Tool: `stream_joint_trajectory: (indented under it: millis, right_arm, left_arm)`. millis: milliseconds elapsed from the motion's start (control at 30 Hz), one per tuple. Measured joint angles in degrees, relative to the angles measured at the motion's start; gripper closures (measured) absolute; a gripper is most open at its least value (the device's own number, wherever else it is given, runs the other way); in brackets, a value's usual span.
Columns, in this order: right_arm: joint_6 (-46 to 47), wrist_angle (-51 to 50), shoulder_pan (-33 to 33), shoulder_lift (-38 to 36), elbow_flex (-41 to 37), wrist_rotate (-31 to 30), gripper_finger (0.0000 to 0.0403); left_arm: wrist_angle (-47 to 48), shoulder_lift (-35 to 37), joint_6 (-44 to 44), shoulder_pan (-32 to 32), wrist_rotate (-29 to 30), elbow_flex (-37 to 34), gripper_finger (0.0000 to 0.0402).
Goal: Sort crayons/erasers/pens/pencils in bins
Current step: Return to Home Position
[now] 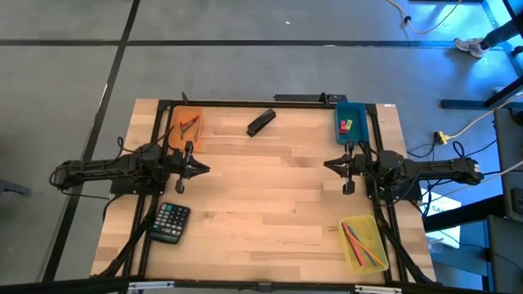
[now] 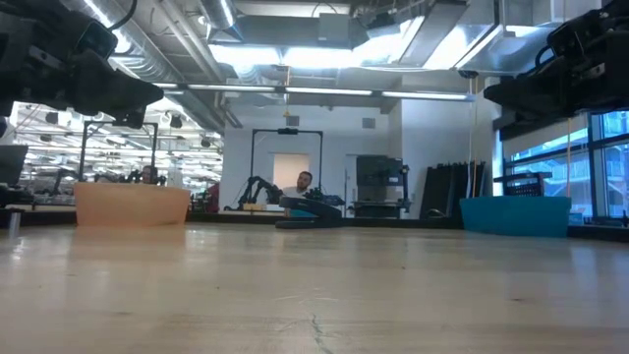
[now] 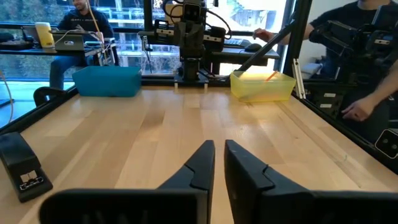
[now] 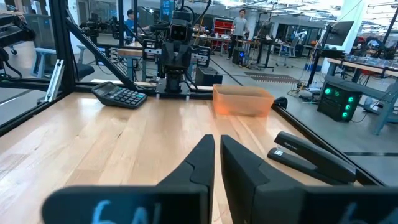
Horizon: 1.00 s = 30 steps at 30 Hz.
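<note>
Sorting looks done to me: short red crayons (image 1: 190, 124) in the shallow orange plastic bin (image 1: 173, 131), small block erasers (image 1: 346, 126) in the teal bin (image 1: 363, 114), long pens/pencils (image 1: 362, 241) in the translucent yellow bin (image 1: 377, 233). Left pincer (image 1: 203, 169) and right pincer (image 1: 328, 166) are both together, empty, over the wooden bench (image 1: 270, 204).

On the surface (image 1: 270, 196) the stapler (image 1: 261, 122) lies between the far-left bin (image 1: 176, 122) and the far-right bin (image 1: 359, 114), the third bin (image 1: 376, 229) sits near right, the calculator (image 1: 169, 222) near left
</note>
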<state>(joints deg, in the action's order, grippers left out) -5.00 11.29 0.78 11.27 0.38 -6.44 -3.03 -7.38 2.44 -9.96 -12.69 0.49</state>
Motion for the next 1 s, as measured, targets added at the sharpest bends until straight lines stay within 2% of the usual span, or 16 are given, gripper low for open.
stream_joint_trajectory:
  millis: [267, 1000]
  right_arm:
    - [-0.02, 0.00, 0.00, 0.00, 0.00, -0.02, 0.0372]
    - [-0.01, 0.00, 0.00, 0.01, 0.00, -0.02, 0.0372]
  left_arm:
    - [0.00, 0.00, 0.00, 0.01, 0.00, 0.00, 0.0366]
    - [0.00, 0.00, 0.00, 0.00, 0.00, 0.00, 0.0401]
